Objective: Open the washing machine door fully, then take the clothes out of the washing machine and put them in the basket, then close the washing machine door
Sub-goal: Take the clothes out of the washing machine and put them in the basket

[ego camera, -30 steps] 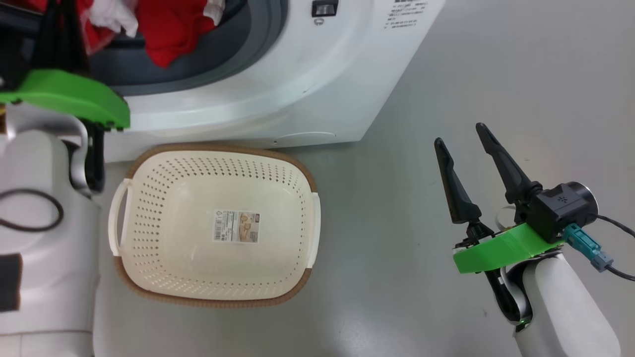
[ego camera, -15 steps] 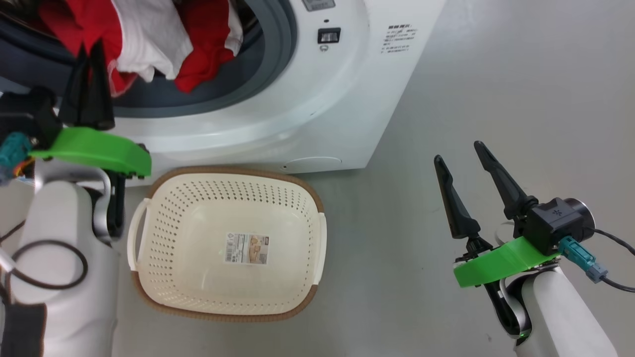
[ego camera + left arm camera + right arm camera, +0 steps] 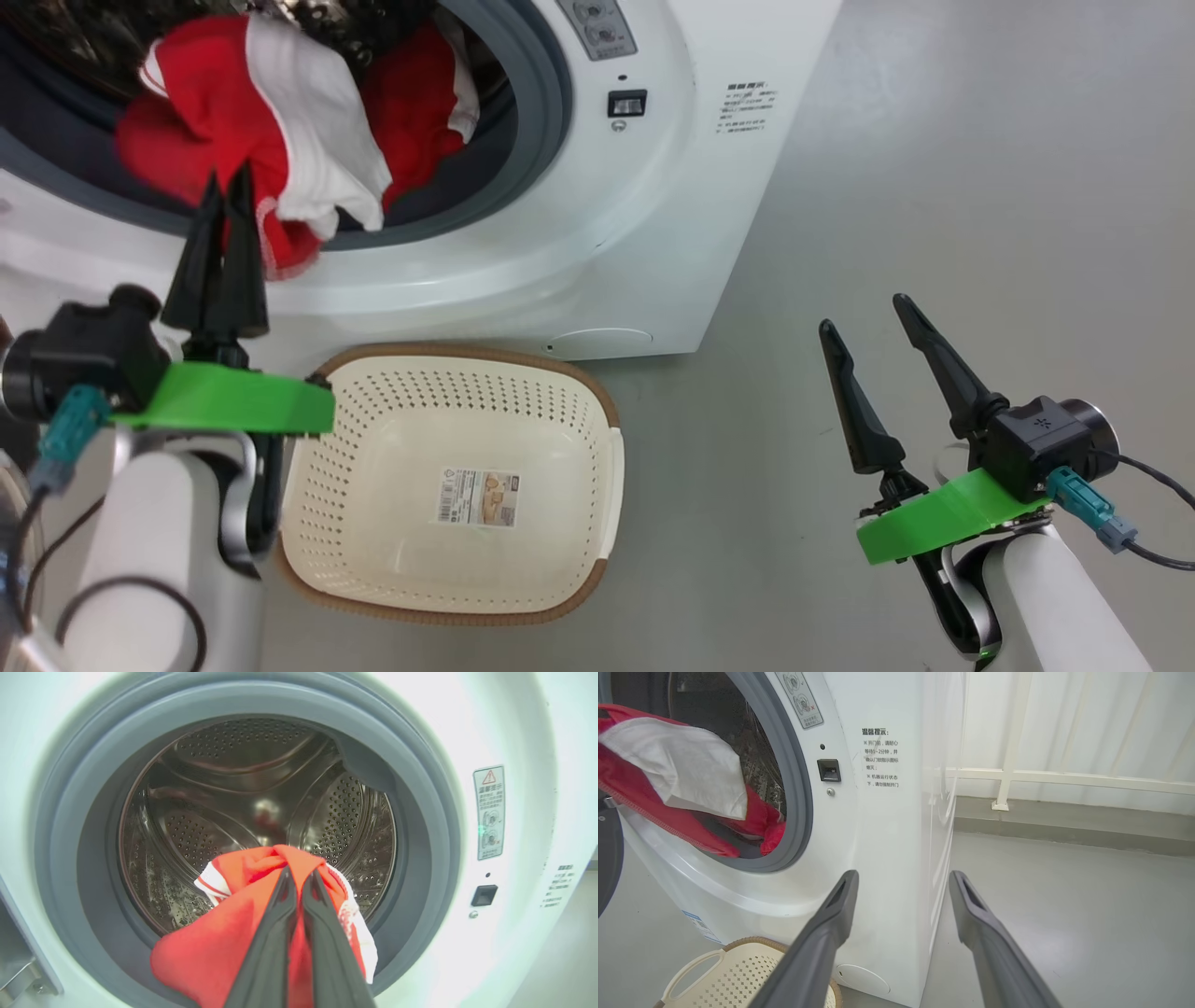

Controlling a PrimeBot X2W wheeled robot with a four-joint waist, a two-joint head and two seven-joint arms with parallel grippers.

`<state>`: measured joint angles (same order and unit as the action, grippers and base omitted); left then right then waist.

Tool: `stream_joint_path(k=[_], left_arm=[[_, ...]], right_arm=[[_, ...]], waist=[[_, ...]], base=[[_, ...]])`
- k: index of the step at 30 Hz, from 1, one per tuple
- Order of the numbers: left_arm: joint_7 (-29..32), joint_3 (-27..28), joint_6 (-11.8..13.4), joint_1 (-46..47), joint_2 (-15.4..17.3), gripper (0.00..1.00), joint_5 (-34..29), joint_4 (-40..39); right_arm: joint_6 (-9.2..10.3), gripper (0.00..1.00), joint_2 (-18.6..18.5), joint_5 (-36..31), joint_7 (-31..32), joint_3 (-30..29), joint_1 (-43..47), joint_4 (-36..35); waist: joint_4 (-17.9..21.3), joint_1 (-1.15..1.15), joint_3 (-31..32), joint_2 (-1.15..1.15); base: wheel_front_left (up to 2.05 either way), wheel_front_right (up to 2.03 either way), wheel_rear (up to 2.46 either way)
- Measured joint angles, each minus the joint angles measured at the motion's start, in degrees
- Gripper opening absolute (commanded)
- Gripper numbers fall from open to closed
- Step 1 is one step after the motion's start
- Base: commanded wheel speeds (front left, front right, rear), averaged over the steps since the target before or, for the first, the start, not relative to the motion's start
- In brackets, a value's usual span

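The washing machine [image 3: 644, 233] stands with its round opening uncovered. Red and white clothes [image 3: 233, 121] hang over the grey gasket's lower lip. My left gripper [image 3: 229, 187] is shut on a fold of the clothes [image 3: 219, 947] at the mouth of the steel drum [image 3: 233, 788]; the left gripper [image 3: 299, 877] has red cloth bunched around its tips. The cream basket [image 3: 485, 353] sits on the floor right below the opening, holding nothing but its paper label. My right gripper [image 3: 864, 317] hovers open over bare floor, right of the machine. A dark curved edge [image 3: 605, 858] at the left looks like the washing machine door.
Grey floor [image 3: 934, 140] stretches to the right of the machine. In the right wrist view a white railing [image 3: 1064, 779] and pale curtains run along the wall behind it, and the basket's handle [image 3: 691, 970] shows at the bottom left.
The head camera has tilted, so the whole picture has shifted. My left gripper has drawn back from inside the drum to its lip, dragging the clothes outward. The right gripper has kept still.
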<state>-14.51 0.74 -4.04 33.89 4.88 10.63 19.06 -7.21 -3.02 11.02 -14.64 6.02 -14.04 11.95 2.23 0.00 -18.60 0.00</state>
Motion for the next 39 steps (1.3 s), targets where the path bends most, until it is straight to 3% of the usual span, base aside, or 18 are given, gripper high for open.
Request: stream_joint_path(k=[10, 19, 27, 39], left_arm=[[6.48, -1.74, 1.25, -10.78, -0.63, 0.00, 1.66, -14.16], [9.46, -4.09, 2.07, -14.19, -1.69, 0.00, 4.11, -15.56], [9.96, -5.55, 1.97, -14.16, -2.11, 0.00, 7.72, -7.70], [8.88, -10.03, 0.16, -9.15, -2.50, 0.00, 14.46, 12.48]], right_arm=[[0.00, 1.00, 0.00, -0.05, 0.00, -0.20, 1.11, -0.40], [0.00, 1.00, 0.01, -0.05, 0.00, -0.09, 1.01, -1.07], [0.00, 1.00, 0.00, -0.04, 0.00, 0.13, 0.54, -1.15], [0.00, 1.00, 0.00, -0.04, 0.00, 0.38, -1.54, -1.32]], waist=[[-0.74, 0.00, 0.57, 0.00], [-0.79, 0.00, -2.31, 0.00], [-0.51, 0.00, -4.81, 0.00], [-0.23, 0.00, -7.85, 0.00]], base=[[0.00, 0.00, 0.00], [0.00, 0.00, 0.00], [0.00, 0.00, 0.00], [0.00, 0.00, 0.00]])
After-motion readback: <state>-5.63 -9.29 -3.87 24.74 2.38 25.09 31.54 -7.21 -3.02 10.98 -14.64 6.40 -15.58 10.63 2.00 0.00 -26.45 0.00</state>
